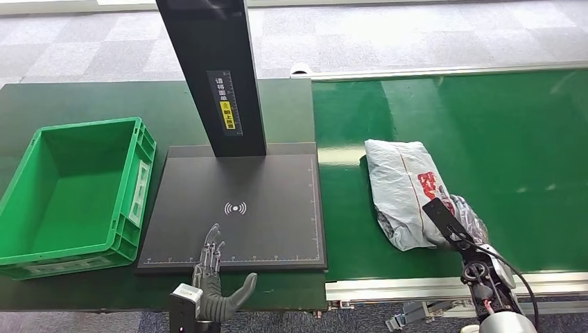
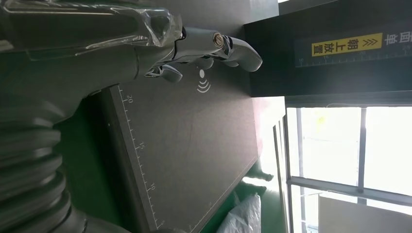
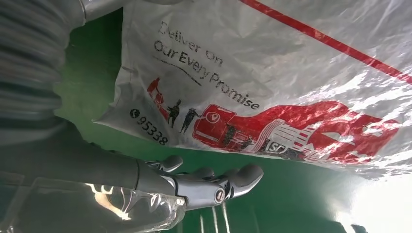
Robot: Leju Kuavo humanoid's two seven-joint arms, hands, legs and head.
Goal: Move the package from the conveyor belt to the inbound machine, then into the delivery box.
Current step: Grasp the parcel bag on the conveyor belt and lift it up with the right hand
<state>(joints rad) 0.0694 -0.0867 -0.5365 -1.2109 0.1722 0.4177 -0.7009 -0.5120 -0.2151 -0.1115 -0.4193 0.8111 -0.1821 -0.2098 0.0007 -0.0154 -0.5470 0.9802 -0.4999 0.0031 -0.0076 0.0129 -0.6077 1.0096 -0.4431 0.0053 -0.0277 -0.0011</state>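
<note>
The package [image 1: 402,187], a white plastic mailer with red print, lies flat on the green conveyor belt [image 1: 499,139]. My right hand [image 1: 463,220] is at its near right corner with fingers stretched out, holding nothing. In the right wrist view those fingers [image 3: 218,184] hover over the belt just beside the package [image 3: 272,82]. My left hand [image 1: 211,270] is open over the front edge of the inbound machine's black plate [image 1: 277,180]. In the left wrist view its fingers [image 2: 214,46] point toward the plate's scan symbol [image 2: 203,85]. The green delivery box [image 1: 90,126] stands left of the machine and holds nothing.
The machine's black column [image 1: 215,69] rises from the back of the plate. A metal rail [image 1: 416,286] edges the belt on my side. The box and machine stand on a dark green tabletop [image 1: 69,97]. Grey tiled floor lies beyond.
</note>
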